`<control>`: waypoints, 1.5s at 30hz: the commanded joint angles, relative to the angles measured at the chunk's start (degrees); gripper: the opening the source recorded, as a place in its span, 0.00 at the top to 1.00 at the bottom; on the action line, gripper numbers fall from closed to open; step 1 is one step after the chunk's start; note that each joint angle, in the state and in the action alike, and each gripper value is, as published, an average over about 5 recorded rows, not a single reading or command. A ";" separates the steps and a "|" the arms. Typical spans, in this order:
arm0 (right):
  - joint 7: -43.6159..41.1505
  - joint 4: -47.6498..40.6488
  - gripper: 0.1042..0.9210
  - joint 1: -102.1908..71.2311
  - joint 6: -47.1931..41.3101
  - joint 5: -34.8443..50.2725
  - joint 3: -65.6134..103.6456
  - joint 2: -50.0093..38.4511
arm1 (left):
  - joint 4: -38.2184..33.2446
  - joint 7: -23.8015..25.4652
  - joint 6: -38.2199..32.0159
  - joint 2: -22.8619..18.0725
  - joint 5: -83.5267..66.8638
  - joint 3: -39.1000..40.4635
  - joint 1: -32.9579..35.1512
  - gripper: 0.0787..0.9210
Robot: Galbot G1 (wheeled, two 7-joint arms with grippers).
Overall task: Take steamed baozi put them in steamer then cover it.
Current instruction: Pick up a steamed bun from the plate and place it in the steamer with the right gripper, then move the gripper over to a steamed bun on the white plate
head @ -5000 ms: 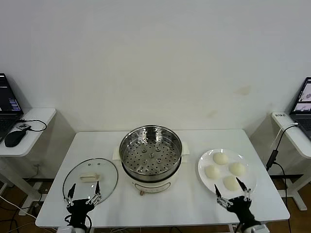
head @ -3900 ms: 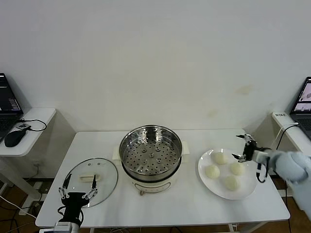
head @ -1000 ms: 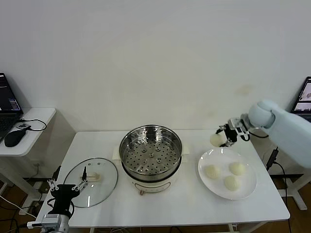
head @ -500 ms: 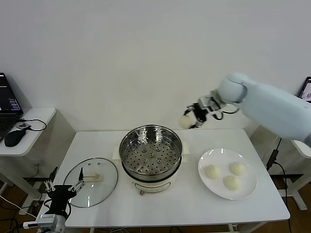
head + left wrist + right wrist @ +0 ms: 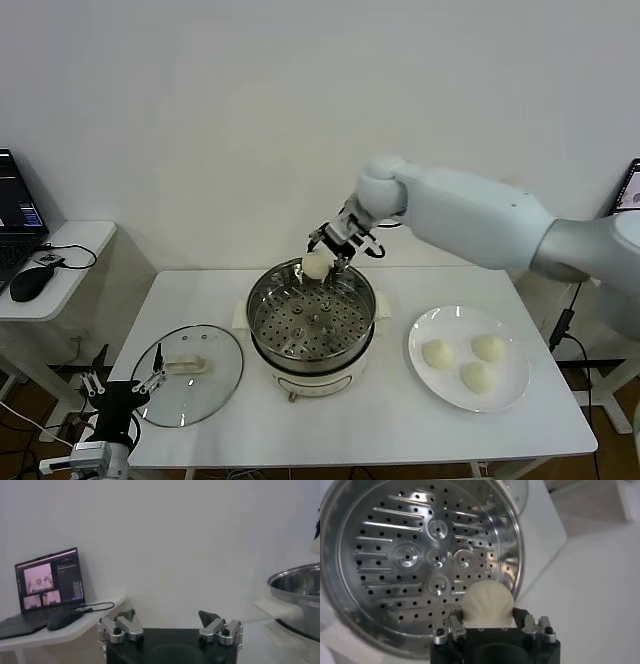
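Cream-white baozi (image 5: 316,266) hangs over the shiny steel steamer (image 5: 311,318) with its hole-dotted tray, three more buns (image 5: 461,361) on a white plate (image 5: 505,392), white table (image 5: 350,425).

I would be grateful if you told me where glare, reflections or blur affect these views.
Head view: even light, glints on the shiny stainless-steel steamer's rim. Right wrist view: its perforated tray mirrors bright streaks; the cream-white baozi looks soft. Left wrist view: pale, hazy wall; black laptop readable.

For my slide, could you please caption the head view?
Right gripper carries a baozi over the open steamer; three baozi wait on the plate.
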 commanded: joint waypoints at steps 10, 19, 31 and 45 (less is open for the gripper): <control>3.81 -6.71 0.35 -5.61 10.90 -13.24 -0.51 5.18 | 0.49 0.05 0.03 0.37 -0.32 -0.81 -0.09 0.12; 6.30 -11.36 0.35 -6.32 14.68 -18.36 1.97 6.67 | 0.27 0.04 0.06 0.14 -0.34 -0.76 -0.29 0.12; 7.50 -11.89 0.17 -6.08 15.74 -17.20 2.75 6.80 | -0.25 0.04 0.07 -0.36 -0.25 -0.70 -0.26 0.12; -6.15 16.59 0.12 8.25 -22.67 13.78 2.72 -15.40 | -3.34 0.15 6.21 0.10 -1.05 -0.86 -0.12 0.12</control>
